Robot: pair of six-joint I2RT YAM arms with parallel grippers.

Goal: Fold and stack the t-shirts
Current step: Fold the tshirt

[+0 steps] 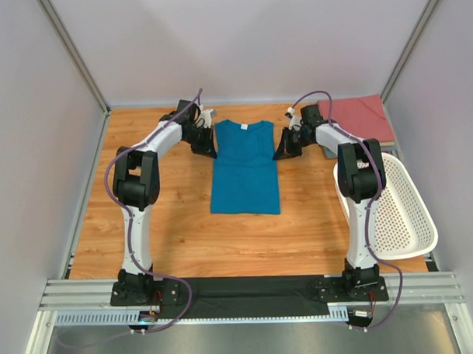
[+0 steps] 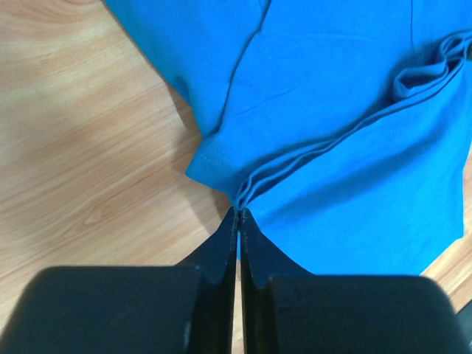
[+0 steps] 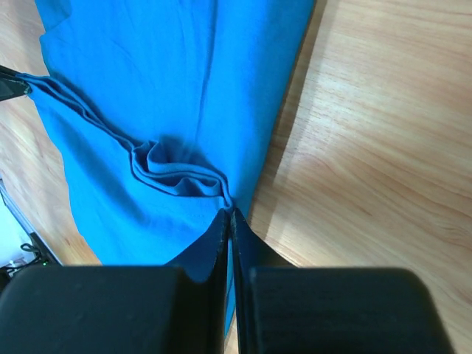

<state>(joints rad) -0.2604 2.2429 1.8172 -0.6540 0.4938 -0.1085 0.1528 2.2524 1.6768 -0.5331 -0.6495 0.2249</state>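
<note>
A teal-blue t-shirt (image 1: pixel 244 167) lies flat in the middle of the wooden table, collar at the far end and sleeves folded in. My left gripper (image 1: pixel 207 147) is at the shirt's left edge below the shoulder. In the left wrist view that gripper (image 2: pixel 240 210) is shut, pinching bunched layers of the teal-blue t-shirt (image 2: pixel 346 110). My right gripper (image 1: pixel 284 150) is at the shirt's right edge opposite. The right wrist view shows it (image 3: pixel 228 212) shut on a gathered fold of the teal-blue t-shirt (image 3: pixel 162 88). A folded salmon-red t-shirt (image 1: pixel 359 114) rests at the back right corner.
A white perforated basket (image 1: pixel 401 210) sits tilted at the table's right edge, close to my right arm. Grey walls close in the table on the left, back and right. Bare wood (image 1: pixel 161 242) lies in front of the shirt.
</note>
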